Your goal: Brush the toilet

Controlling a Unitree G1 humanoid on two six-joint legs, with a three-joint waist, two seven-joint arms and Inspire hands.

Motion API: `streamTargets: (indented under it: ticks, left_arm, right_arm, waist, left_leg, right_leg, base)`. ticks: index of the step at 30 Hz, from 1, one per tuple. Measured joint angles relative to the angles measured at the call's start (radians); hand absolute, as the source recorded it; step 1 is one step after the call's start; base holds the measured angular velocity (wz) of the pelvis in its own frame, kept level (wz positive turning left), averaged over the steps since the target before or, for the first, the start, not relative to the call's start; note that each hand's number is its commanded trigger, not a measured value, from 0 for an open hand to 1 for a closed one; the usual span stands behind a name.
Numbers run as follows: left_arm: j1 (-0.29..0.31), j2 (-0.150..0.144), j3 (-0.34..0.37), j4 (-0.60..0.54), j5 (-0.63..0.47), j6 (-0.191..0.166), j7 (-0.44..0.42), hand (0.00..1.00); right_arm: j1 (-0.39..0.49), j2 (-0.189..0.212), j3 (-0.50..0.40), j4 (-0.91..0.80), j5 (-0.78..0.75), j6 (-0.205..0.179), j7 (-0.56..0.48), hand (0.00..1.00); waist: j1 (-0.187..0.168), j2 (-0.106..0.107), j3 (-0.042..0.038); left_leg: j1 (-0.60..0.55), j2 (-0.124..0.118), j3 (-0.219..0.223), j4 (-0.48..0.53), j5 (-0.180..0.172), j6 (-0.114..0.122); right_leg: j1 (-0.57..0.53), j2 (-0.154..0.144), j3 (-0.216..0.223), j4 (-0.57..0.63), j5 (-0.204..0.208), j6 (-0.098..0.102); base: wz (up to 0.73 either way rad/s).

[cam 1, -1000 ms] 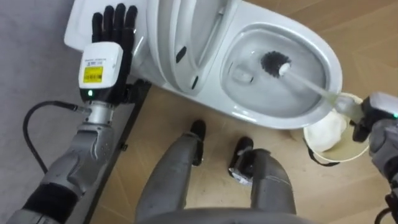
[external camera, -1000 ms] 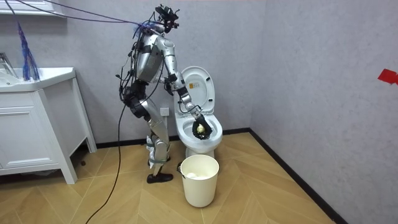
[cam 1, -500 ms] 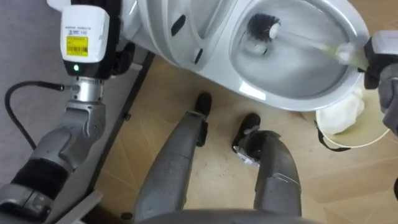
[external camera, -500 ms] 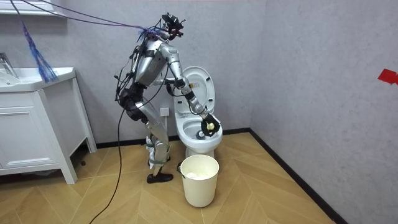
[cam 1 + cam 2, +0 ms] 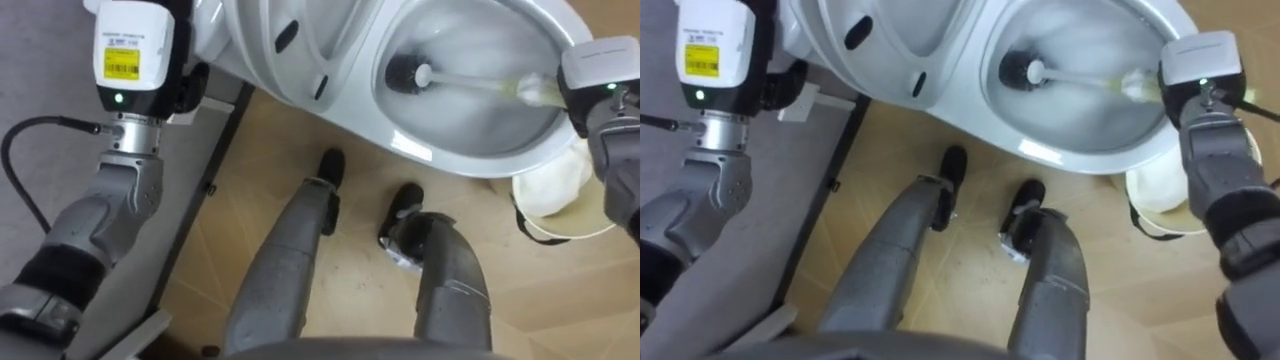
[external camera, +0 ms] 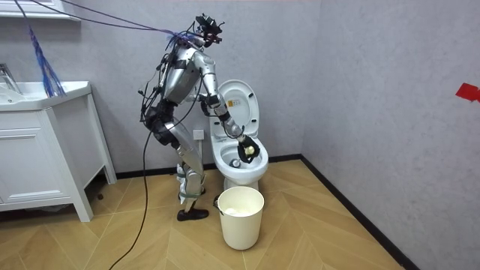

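1 toilet [image 5: 445,160] | 1 brush [image 5: 410,73], right hand [image 5: 600,75] holding | 1 bucket [image 5: 552,190]

Grey metallic limbs, white wrists, only the left yellow-labelled.

Clear from above over the toilet bowl [image 5: 440,165], save for the toilet brush [image 5: 465,82] slanting across; hemmed at left by the raised seat [image 5: 270,40], at right by the bucket [image 6: 241,225] just beside.
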Motion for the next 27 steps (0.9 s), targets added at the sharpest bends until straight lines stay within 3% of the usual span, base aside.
streamTargets:
  ticks: [4, 8, 12, 15, 17, 20, 22, 25, 27]
  left_arm:
    - [0.056, 0.001, 0.015, -0.027, -0.046, 0.004, -0.001, 0.00]
    - [0.071, 0.004, 0.024, -0.026, -0.056, 0.003, 0.006, 0.00]
    - [0.048, 0.005, 0.019, -0.016, -0.077, 0.002, 0.004, 0.00]
    - [0.025, 0.015, 0.010, -0.012, -0.076, 0.011, 0.012, 0.00]
    - [0.028, 0.050, 0.011, -0.043, -0.074, 0.025, 0.027, 0.00]
    - [0.026, 0.049, 0.017, -0.060, -0.059, 0.048, 0.036, 0.00]
    - [0.023, 0.050, 0.024, -0.062, -0.051, 0.057, 0.033, 0.00]
    - [0.025, 0.050, 0.027, -0.083, -0.052, 0.088, 0.022, 0.00]
    - [0.023, 0.050, 0.028, -0.082, -0.052, 0.093, 0.016, 0.00]
  right_arm:
    - [0.085, 0.000, -0.032, -0.081, -0.001, 0.023, 0.015, 1.00]
    - [0.087, -0.002, -0.028, -0.064, 0.046, 0.024, 0.017, 1.00]
    - [0.013, -0.007, 0.006, 0.082, 0.197, -0.035, -0.020, 1.00]
    - [-0.038, -0.004, 0.008, 0.192, 0.351, -0.094, -0.026, 1.00]
    - [-0.085, -0.004, 0.001, 0.238, 0.440, -0.126, -0.025, 1.00]
    - [-0.152, -0.004, -0.074, 0.318, 0.458, -0.143, -0.070, 1.00]
    - [-0.196, -0.016, -0.078, 0.362, 0.444, -0.142, -0.078, 1.00]
    - [-0.201, -0.015, -0.076, 0.352, 0.434, -0.143, -0.079, 1.00]
    - [-0.199, -0.011, -0.076, 0.348, 0.418, -0.142, -0.079, 1.00]
  waist:
    - [-0.011, 0.023, -0.0150]
    - [-0.007, 0.030, -0.0203]
    - [-0.008, 0.028, -0.0185]
    - [-0.016, 0.001, -0.0020]
    - [-0.023, -0.035, 0.0079]
    - [-0.045, -0.042, 0.0094]
    - [-0.055, -0.054, 0.0081]
    - [-0.067, -0.073, 0.0070]
    - [-0.072, -0.073, 0.0065]
  left_leg:
    - [-0.002, 0.011, 0.004, 0.000, -0.010, -0.002]
    - [0.001, 0.016, 0.007, 0.003, -0.013, -0.005]
    - [0.002, 0.013, 0.007, 0.003, -0.011, -0.004]
    - [0.000, -0.004, 0.022, 0.002, -0.006, 0.005]
    - [-0.020, -0.009, 0.046, 0.013, -0.004, 0.008]
    - [-0.040, -0.020, 0.047, 0.031, 0.000, 0.016]
    - [-0.040, -0.024, 0.059, 0.033, 0.005, 0.023]
    - [-0.039, -0.023, 0.062, 0.037, 0.008, 0.027]
    - [-0.035, -0.024, 0.061, 0.039, 0.009, 0.029]
  right_leg:
    - [0.002, 0.012, 0.002, -0.015, 0.001, -0.001]
    - [0.011, 0.017, 0.000, -0.023, 0.002, -0.004]
    - [0.013, 0.010, -0.010, -0.019, -0.001, -0.004]
    - [-0.010, -0.014, 0.007, 0.018, -0.017, 0.002]
    - [-0.051, -0.023, 0.032, 0.052, -0.021, 0.004]
    - [-0.075, -0.039, 0.036, 0.082, -0.023, 0.009]
    - [-0.082, -0.051, 0.042, 0.098, -0.025, 0.011]
    - [-0.080, -0.052, 0.043, 0.101, -0.024, 0.012]
    - [-0.075, -0.052, 0.042, 0.099, -0.019, 0.014]
  base:
    - [-0.08]
    - [-0.03]
    - [0.08]
    - [0.05]
    - [-0.11]
    - [0.05]
    - [0.04]
    - [0.00]
    - [-0.03]
